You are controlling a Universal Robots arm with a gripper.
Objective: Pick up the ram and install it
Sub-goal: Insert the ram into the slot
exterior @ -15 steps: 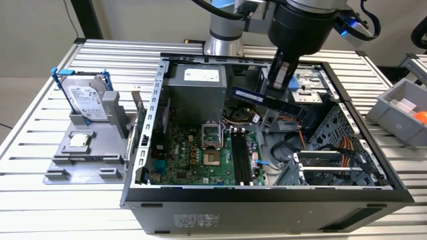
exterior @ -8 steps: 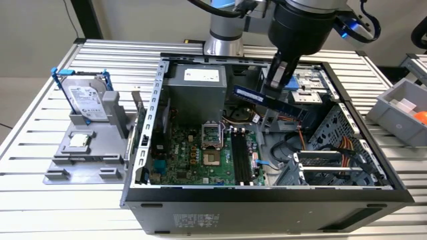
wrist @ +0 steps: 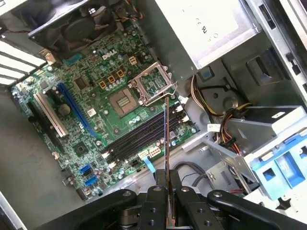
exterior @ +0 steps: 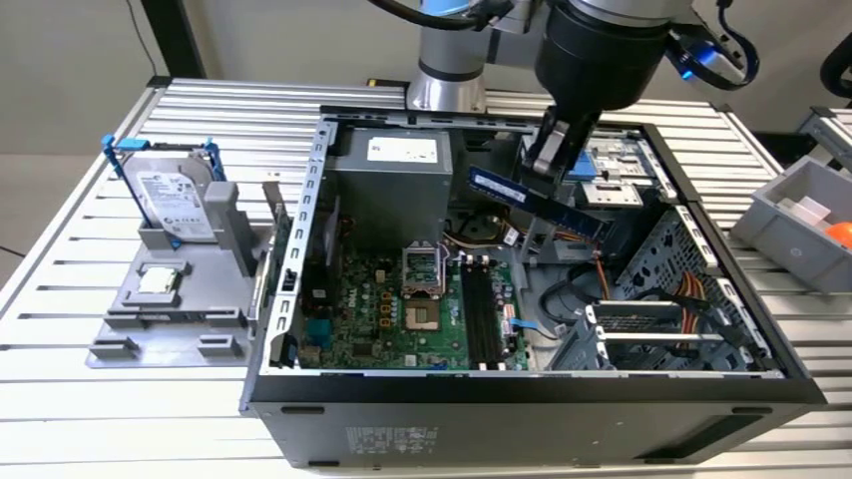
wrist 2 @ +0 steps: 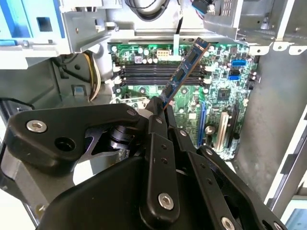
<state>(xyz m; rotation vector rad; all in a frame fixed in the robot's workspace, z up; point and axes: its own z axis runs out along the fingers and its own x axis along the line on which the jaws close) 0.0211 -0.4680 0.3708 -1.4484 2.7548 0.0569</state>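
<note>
The ram (exterior: 540, 205) hangs in the air over the open computer case (exterior: 283, 299). It is tilted, with its middle pinched between the closed fingers of the gripper (exterior: 544, 165) and the rest of the stick jutting out on both sides of them. In both wrist views the stick (wrist 2: 184, 74) (wrist: 166, 139) reaches out toward the black memory slots (wrist 2: 158, 72) (wrist: 139, 136) on the green motherboard (exterior: 386, 309), clear of them. A hard drive (exterior: 174, 200) stands on a gray rack at the exterior view's left, outside the case.

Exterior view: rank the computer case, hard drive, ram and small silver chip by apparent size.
1. computer case
2. hard drive
3. ram: longer but thinner, and raised, so unsure against the drive
4. small silver chip
</note>
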